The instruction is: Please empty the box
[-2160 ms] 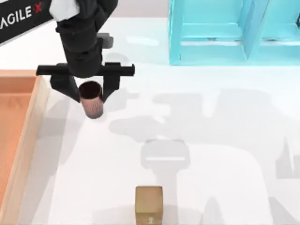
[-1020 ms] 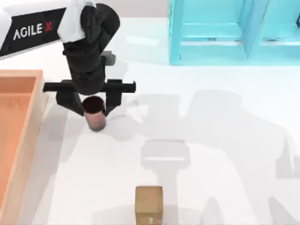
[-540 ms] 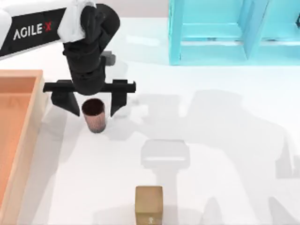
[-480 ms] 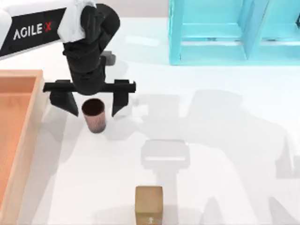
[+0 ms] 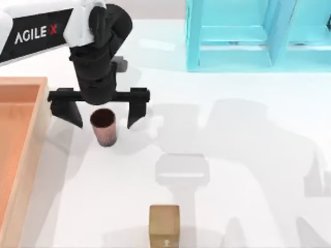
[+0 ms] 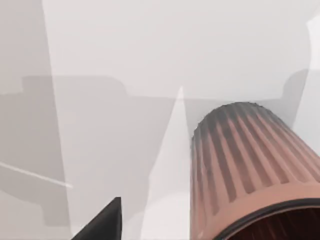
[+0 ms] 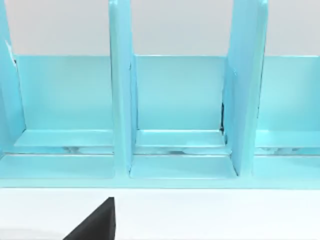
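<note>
The box (image 5: 32, 139), a shallow wooden tray with a tan rim and orange-brown floor, lies at the table's left edge. Just to its right a dark red ribbed cup (image 5: 103, 127) stands upright on the white table. My left gripper (image 5: 103, 123) hangs over the cup, open, with a black finger on each side and a gap to both. In the left wrist view the cup (image 6: 250, 170) is close by, and one black fingertip (image 6: 106, 223) stands apart from it. My right gripper faces the cyan shelf unit (image 7: 175, 115).
A cyan shelf unit (image 5: 258, 36) stands at the back right of the table. A small tan-brown cube (image 5: 164, 225) with a white mark sits near the front edge, in the middle.
My left gripper lowered the cup to the table beside the box, then spread its fingers. The cup now stands free between them.
</note>
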